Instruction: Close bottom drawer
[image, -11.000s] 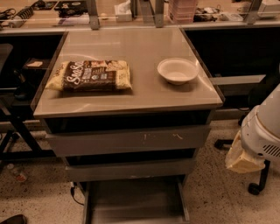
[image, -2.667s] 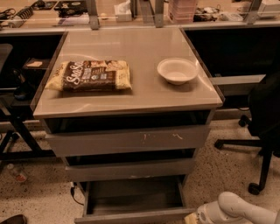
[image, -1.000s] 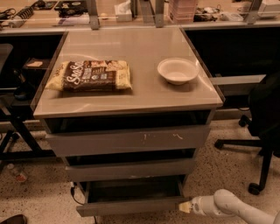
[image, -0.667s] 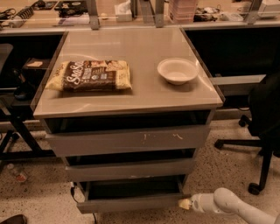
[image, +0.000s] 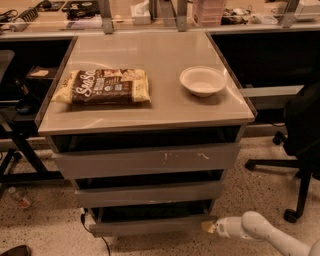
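Observation:
The bottom drawer (image: 150, 226) is the lowest and narrowest grey drawer of the cabinet, with a low plain front. It stands only a little way out, its front close under the middle drawer (image: 149, 193). My gripper (image: 208, 227) is at the end of the white arm low on the right. Its tip rests against the right end of the bottom drawer's front. The top drawer (image: 145, 160) with pale scratch marks sits above.
A snack bag (image: 102, 86) and a white bowl (image: 202, 80) lie on the cabinet top (image: 150, 107). A black office chair (image: 300, 135) stands on the right. A black table frame (image: 20, 150) is at the left. A cable (image: 95, 235) trails on the floor.
The bottom drawer has slid in from far out to nearly in. My gripper moved in with it, staying at the right end of the drawer front.

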